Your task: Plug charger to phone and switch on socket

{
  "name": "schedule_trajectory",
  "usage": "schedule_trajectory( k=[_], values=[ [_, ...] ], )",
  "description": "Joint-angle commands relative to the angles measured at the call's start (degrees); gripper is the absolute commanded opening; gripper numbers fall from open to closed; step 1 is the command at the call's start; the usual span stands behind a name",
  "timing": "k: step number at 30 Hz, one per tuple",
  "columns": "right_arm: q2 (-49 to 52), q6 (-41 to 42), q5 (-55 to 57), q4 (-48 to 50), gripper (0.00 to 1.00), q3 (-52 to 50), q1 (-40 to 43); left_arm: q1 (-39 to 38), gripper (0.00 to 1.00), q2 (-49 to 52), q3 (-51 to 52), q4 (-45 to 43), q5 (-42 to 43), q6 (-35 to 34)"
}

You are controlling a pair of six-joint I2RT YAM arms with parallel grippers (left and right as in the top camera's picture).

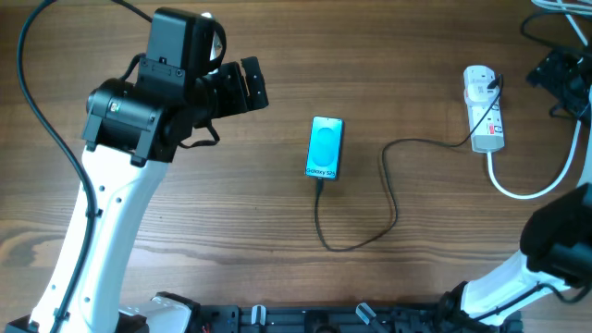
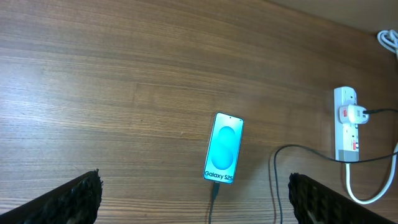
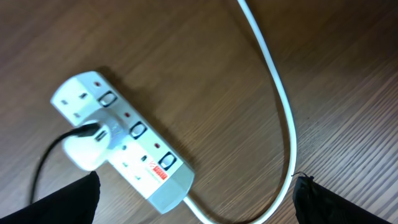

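- We are looking at the phone (image 1: 325, 146) lying flat in the middle of the table (image 1: 213, 222), cyan screen glowing, with its line of dark text at the near short edge.
- The charger (image 1: 392, 199) is touching that near edge with its dark tip. Its thin black cable is dipping toward us, looping right and running away to the far right.
- There the cable is ending in a white plug (image 3: 90, 146), which is sitting in the socket (image 1: 485, 120), the white strip lying at the far right of the table.
- In the right wrist view we are seeing the socket (image 3: 124, 140) up close: rocker switches in a row, small red dots beside them, and a red-and-white label near one end. We cannot tell whether any switch is on.
- A thicker white cord (image 3: 273, 87) is leaving the strip's near end and curving off to the right.
- The left claw (image 1: 255, 85) is hovering far left of the phone, well apart from it. Its fingers (image 2: 62, 199) are spread wide and gripping nothing.
- The right claw (image 1: 555, 76) is hanging just right of the socket. Its fingers (image 3: 56, 202) are spread wide too, with nothing between them.
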State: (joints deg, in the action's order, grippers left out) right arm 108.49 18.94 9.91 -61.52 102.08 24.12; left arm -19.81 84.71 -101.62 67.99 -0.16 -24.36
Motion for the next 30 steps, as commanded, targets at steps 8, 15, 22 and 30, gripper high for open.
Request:
schedule_trajectory(
  k=[8,15,22,30],
  values=[
    [9.81,-0.76,-2.58,0.00,1.00,-0.55,2.93,-0.15,1.00,-0.17,-0.02,0.00,-0.81,-0.50],
    [13.94,-5.38,-11.37,1.90,1.00,-0.55,2.91,-0.15,1.00,-0.17,-0.02,0.00,-0.81,-0.50],
    [16.87,-5.42,-10.84,2.40,1.00,-0.57,2.91,-0.15,1.00,-0.17,-0.02,0.02,-0.81,-0.50],
    [17.42,-5.42,-11.30,4.74,1.00,-0.57,2.91,-0.15,1.00,-0.17,-0.02,0.02,-0.81,-0.50]
  ],
)
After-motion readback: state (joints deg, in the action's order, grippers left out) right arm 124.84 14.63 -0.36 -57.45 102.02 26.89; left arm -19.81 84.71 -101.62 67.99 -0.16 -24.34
